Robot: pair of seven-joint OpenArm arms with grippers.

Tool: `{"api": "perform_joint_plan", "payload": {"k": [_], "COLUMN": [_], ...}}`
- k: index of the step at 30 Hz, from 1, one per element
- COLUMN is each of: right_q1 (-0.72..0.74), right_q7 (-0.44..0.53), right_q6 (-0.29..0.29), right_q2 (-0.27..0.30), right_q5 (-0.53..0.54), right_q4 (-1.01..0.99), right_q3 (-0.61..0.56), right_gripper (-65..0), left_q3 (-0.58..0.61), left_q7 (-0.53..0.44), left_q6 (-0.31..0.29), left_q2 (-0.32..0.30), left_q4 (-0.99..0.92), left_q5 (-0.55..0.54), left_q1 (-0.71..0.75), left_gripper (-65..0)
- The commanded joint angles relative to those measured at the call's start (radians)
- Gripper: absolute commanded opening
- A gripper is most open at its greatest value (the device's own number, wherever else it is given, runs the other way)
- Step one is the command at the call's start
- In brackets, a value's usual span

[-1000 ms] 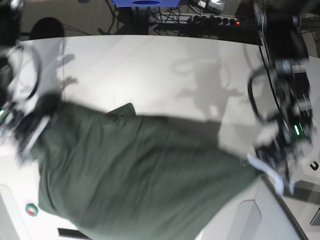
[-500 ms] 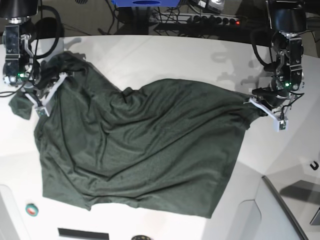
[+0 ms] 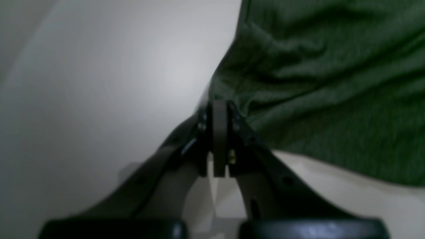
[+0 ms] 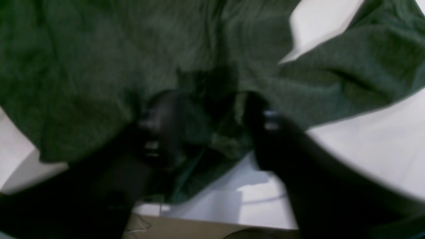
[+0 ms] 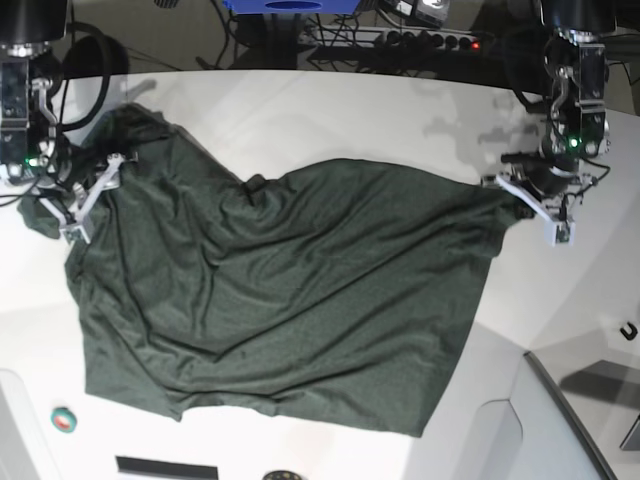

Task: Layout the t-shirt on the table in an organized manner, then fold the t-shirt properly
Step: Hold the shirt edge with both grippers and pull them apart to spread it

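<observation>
My right gripper (image 4: 206,132) just let go, jaws wide around the hem; my left gripper (image 3: 219,109) stays pinched on the shirt (image 5: 290,300). So the spreading is nearly done. Thin, soft green cloth lies rumpled and skewed across the smooth white table (image 5: 330,110).

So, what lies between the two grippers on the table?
In the base view, the t-shirt spans the stretch from the right gripper to the left gripper.

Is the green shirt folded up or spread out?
Spread out, not folded. The t-shirt lies open across the table, still wrinkled, with one bunched corner near each side.
</observation>
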Motion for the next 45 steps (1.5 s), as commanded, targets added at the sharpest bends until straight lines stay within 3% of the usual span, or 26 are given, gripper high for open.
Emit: {"api": "perform_joint_plan", "payload": {"k": [1,5,8,11,13,17,21,26,34,39,45], "right_q1": [0.007,0.021,0.089,0.165,0.196,0.205,0.202,0.214,0.257,0.207,0.17], "right_q7": [0.019,0.018,0.026,0.133,0.197,0.211,0.211,0.214,0.216,0.211,0.207], "right_q6": [-0.007,-0.007,-0.006,-0.006,-0.006,-0.004,-0.002,-0.001,-0.006,-0.007,-0.007], "right_q2": [0.017,0.017,0.037,0.049,0.049,0.042,0.029,0.022,0.031,0.035,0.037], "right_q5": [0.004,0.002,-0.052,-0.141,-0.199,-0.21,-0.21,-0.21,-0.251,-0.349,-0.394], "right_q4": [0.053,0.068,-0.042,-0.209,-0.286,-0.306,-0.306,-0.349,-0.525,-0.504,-0.484], "right_q3": [0.044,0.202,0.277,0.279,0.279,0.274,0.274,0.273,0.288,0.457,0.527], "right_gripper": [-29.7,-32.0,-32.1,-32.3,-32.3,-35.6,-55.8,-57.6,-57.9,-57.9,-57.9], "left_q3": [-0.006,-0.078,-0.142,-0.198,-0.222,-0.274,-0.285,-0.277,-0.188,-0.162,-0.164], "left_q7": [-0.018,-0.018,-0.016,-0.016,-0.015,0.053,0.116,0.128,0.131,0.13,0.127], "left_q6": [-0.001,-0.001,-0.001,-0.001,-0.001,-0.001,-0.001,-0.001,-0.001,-0.001,-0.001], "left_q2": [-0.015,-0.006,-0.006,-0.006,-0.006,-0.004,0.002,0.017,0.079,0.079,0.074], "left_q4": [0.027,0.077,0.116,0.153,0.187,0.238,0.297,0.33,0.253,0.225,0.187], "left_q5": [-0.001,0.0,-0.001,0.0,0.0,0.002,0.0,-0.001,0.008,0.008,0.008], "left_q1": [0.004,0.047,0.059,0.082,0.09,0.113,0.116,0.103,-0.042,-0.048,-0.058], "left_gripper": [-65.0,-65.0,-65.0,-65.0,-56.4,-39.5,-32.6,-32.9,-33.6,-33.6,-33.6]}}
